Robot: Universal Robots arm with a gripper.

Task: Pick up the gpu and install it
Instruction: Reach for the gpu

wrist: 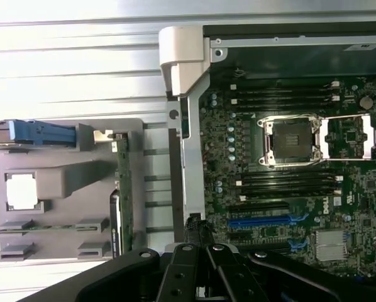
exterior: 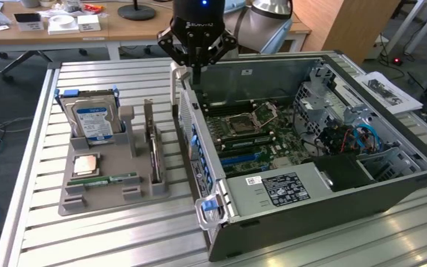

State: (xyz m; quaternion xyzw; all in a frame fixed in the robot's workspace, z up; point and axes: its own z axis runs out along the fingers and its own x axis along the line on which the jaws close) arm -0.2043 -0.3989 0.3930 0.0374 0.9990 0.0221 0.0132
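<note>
Grey moulded parts tray (exterior: pixel 73 208) sat on the slatted metal worktop (exterior: pixel 87 245) at the exterior view's left. Thin dark gpu card with silvery edge (exterior: pixel 154 153) stood on edge in the tray slot nearest the open grey computer case (exterior: pixel 310 206), untouched, its long axis running alongside the case wall. Black claw (exterior: pixel 196 72), fingers together and holding nothing, hung over the case's far corner. The gpu lay to its left in the exterior view, lower and nearer the camera.

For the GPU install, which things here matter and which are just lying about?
Job: gpu standing in the grey holder; gripper; open computer case.
Lying about: hard drive; RAM stick; CPU chip.
</note>
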